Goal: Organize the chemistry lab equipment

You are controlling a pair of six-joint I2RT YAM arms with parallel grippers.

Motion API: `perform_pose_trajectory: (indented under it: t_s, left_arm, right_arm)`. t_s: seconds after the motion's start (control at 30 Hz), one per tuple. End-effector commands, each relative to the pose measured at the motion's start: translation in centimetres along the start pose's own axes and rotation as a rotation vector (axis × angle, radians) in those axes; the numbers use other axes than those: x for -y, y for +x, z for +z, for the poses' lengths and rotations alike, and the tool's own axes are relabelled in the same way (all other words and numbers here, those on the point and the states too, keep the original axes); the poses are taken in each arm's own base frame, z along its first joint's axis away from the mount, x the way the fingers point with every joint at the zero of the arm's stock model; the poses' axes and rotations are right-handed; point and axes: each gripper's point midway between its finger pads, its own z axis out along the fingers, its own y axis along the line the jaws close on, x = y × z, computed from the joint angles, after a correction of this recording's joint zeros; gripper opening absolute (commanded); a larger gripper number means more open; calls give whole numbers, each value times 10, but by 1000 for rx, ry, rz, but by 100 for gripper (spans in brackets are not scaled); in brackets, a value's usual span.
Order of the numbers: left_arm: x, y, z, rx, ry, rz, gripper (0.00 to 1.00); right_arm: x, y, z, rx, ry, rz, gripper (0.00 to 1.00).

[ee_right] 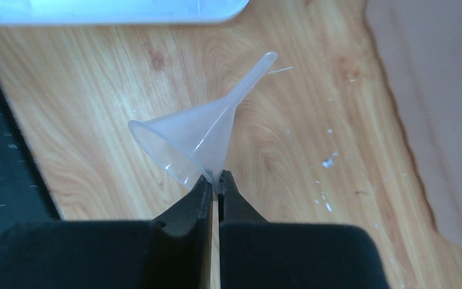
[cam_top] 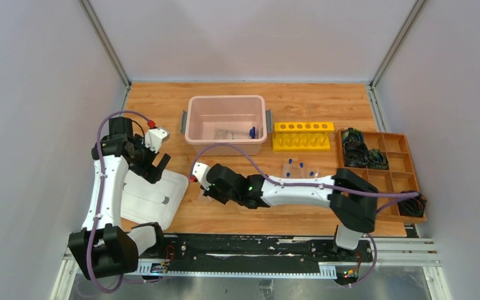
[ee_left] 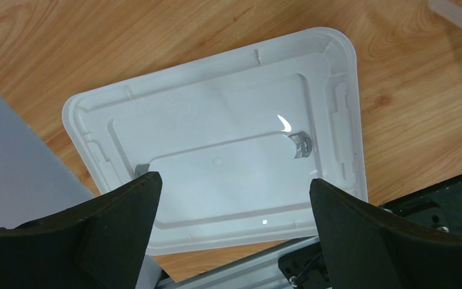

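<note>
Bin contents: clear pieces (cam_top: 232,133) inside the pink bin (cam_top: 226,99), one blue-ended, too small to name.
Tubes: blue-capped tubes (cam_top: 297,169) before the yellow rack, partly behind the right arm (cam_top: 300,190); count unclear.
Funnel: clear funnel (ee_right: 192,141), rim's near part hidden between the right gripper (ee_right: 215,179) fingers.
Lid: white lid (ee_left: 216,138) front-left of the bin, far edge covered by the left gripper (ee_left: 234,186); small grey piece (ee_left: 301,145) on it unidentifiable.

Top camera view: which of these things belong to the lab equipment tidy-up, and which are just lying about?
Job: clear funnel in the right claw; blue-capped tubes; yellow tube rack; blue-tipped rod in the pink bin; white lid.
Lying about: wooden compartment tray; black coiled items in it.
</note>
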Motion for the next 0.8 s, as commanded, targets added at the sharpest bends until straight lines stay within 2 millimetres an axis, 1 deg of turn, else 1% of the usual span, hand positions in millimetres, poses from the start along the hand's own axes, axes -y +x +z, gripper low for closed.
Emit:
perform_pose_trajectory:
  t_s: [0.0,0.07,0.13,0.17,0.23,0.3,0.33,0.43,0.5,0.53,0.6,0.63,0.67,0.7,0.77]
  left_arm:
    - [-1,-2,1,-1,17,-19,100]
    - [-2,-2,2,-7,17,-23,100]
    - [-3,-2,2,-11,13,-25,100]
    - [-4,-2,3,-14,10,-25,100]
    - [-5,0,3,-23,6,-25,100]
    - [-7,1,3,-28,1,-26,100]
    - [-6,-1,2,-19,4,-29,100]
    - [-5,-8,-1,26,14,-56,100]
    - [-13,-10,-1,28,-22,-71,100]
    - [-18,-8,0,19,-49,-76,100]
    - [-27,-3,1,-2,-96,-77,100]
    - [-31,0,1,-14,-111,-75,100]
    - [-34,5,2,-28,-125,-72,100]
    - [-37,8,2,-39,-136,-66,100]
    - [-41,16,3,-57,-141,-74,100]
  right_arm:
    - [23,-49,-57,131,23,118,0]
    - [38,-67,-79,183,22,179,0]
    - [58,-84,-101,248,20,255,0]
    - [65,-94,-114,290,-12,293,0]
    - [93,-106,-129,346,-17,413,0]
    - [123,-111,-134,373,-19,529,0]
    - [145,-111,-136,382,-12,596,0]
    - [180,-111,-129,361,-20,748,0]
    - [199,-109,-120,343,-1,816,2]
    - [207,-108,-115,332,6,842,5]
    - [222,-101,-104,297,33,887,7]
    - [228,-97,-96,279,41,907,11]
    - [233,-96,-93,269,55,918,13]
    - [237,-92,-89,253,76,927,19]
    - [245,-92,-88,237,117,924,34]
